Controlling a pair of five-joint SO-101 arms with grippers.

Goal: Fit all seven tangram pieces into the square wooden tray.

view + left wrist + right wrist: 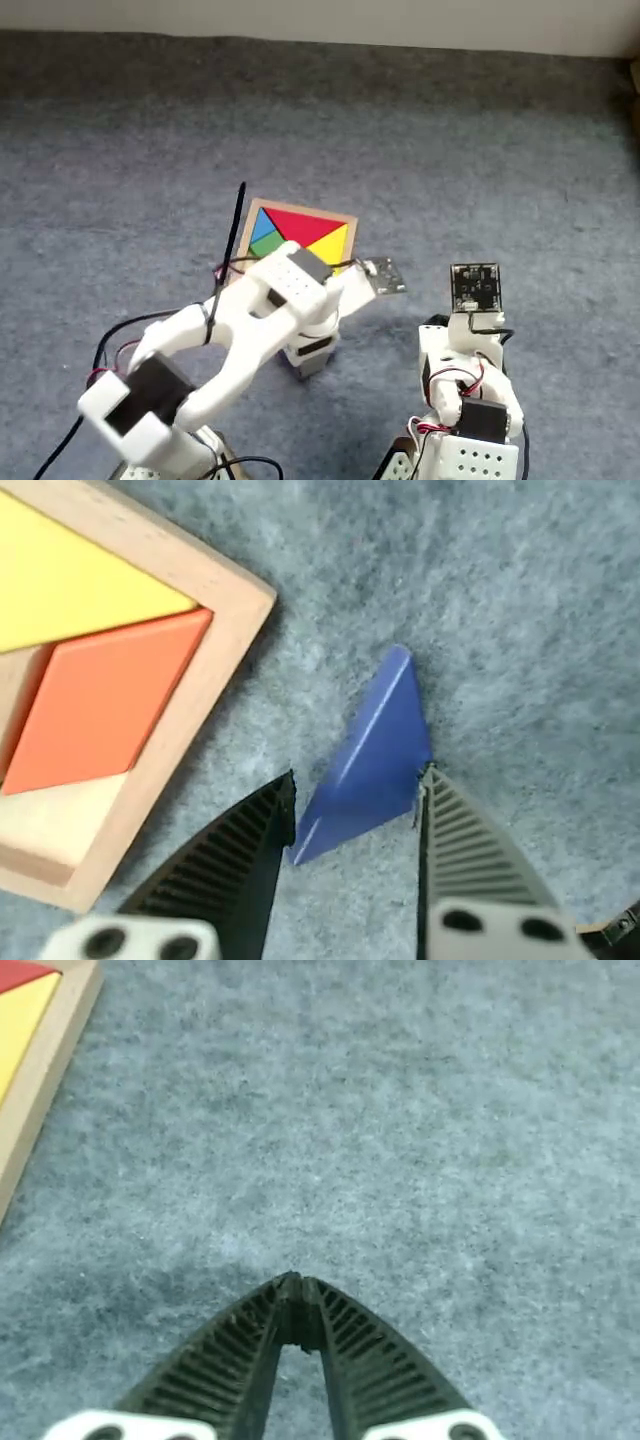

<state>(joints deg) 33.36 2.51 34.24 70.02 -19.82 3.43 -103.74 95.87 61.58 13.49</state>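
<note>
A blue triangle piece (375, 750) lies on the grey carpet just outside a corner of the square wooden tray (172, 730). My left gripper (357, 780) is open and straddles it, one finger close to each side. Inside that corner of the tray sit a yellow piece (70, 580) and an orange piece (100, 700), with a bare wooden gap (50, 825) beside them. In the high view the tray (310, 210) shows red, yellow, blue and green pieces, partly hidden by the left arm (250, 320). My right gripper (300, 1282) is shut and holds nothing, low over bare carpet.
The right arm (465, 350) stands folded to the right of the tray, whose edge (40, 1060) shows in the right wrist view. Grey carpet surrounds the tray on all sides. Cables (235, 225) run from the left arm past the tray's left side.
</note>
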